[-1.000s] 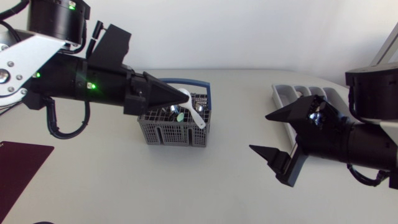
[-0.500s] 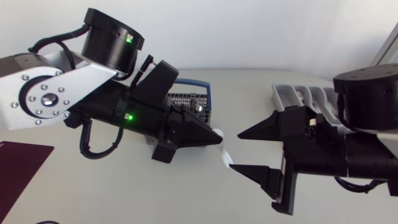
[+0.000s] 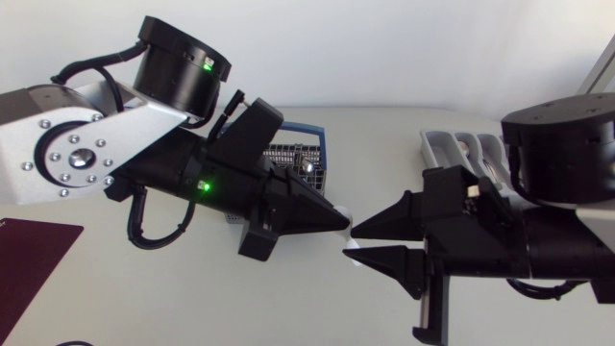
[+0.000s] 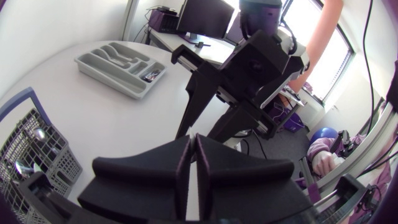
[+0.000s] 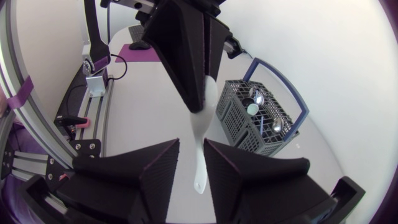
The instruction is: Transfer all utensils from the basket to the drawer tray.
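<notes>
My left gripper hangs over the table's middle, shut on a white spoon whose end pokes out past its tip. My right gripper meets it tip to tip, a finger on either side of the spoon. In the right wrist view the white spoon runs down between the fingers of my right gripper, with a slim gap still showing beside it. The grey basket with a blue handle stands behind my left arm, with utensils inside. The grey drawer tray lies at the far right.
A maroon mat lies at the table's front left corner. In the left wrist view the basket is beside my left gripper, and the tray lies farther ahead, holding a utensil or two.
My left arm lifted the white spoon out of the basket and carried it right to the middle. My right gripper moved left to meet it and narrowed its fingers around the spoon.
</notes>
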Controlling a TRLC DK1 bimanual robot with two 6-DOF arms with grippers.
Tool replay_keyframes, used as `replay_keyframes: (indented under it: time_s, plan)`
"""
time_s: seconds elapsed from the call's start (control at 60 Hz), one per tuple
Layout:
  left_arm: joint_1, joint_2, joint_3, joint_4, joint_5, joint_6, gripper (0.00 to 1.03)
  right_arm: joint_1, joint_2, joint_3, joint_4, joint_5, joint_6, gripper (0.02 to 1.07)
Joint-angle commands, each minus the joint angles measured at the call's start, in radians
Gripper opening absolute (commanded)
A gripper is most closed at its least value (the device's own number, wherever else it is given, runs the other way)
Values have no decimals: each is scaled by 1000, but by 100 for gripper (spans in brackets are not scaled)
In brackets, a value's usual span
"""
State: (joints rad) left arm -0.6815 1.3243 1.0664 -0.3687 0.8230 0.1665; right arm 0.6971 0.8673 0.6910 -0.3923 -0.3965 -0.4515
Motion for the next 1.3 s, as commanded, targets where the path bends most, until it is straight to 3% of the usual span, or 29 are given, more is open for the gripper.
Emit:
replay_keyframes:
  time_s: [0.0, 0.367, 0.467, 0.567, 0.617, 0.65, 0.683, 0.95, 1.183, 1.283]
  plan:
    - [-7, 9, -25, -3, 15, 25, 4, 12, 19, 16, 9, -7, 27, 21]
    - [-7, -4, -31, -3, 16, 25, 4, 10, 44, 13, 29, -5, 43, 8]
    - [-4, -8, -31, -3, 16, 24, 14, 10, 45, 12, 24, -5, 43, 8]
    - [3, -19, -28, 1, 16, 24, 42, 10, 45, 8, 12, -5, 43, 8]
    - [8, -23, -25, 2, 16, 24, 51, 10, 45, 7, 9, -2, 42, 8]
    - [17, -30, -16, 7, 16, 24, 64, 7, 44, -1, 4, 1, 40, 7]
    - [28, -34, -11, 10, 16, 24, 69, 4, 44, -5, 0, 2, 37, 8]
    - [146, -51, 26, 48, -4, -10, 69, -133, 9, -44, -49, 12, -30, 8]
    - [220, -43, -13, 94, -171, 67, 69, -441, -24, -87, -72, 10, -187, 8]
    - [232, -39, -40, 102, -197, 100, 69, -607, -28, -104, -72, 7, -288, 8]
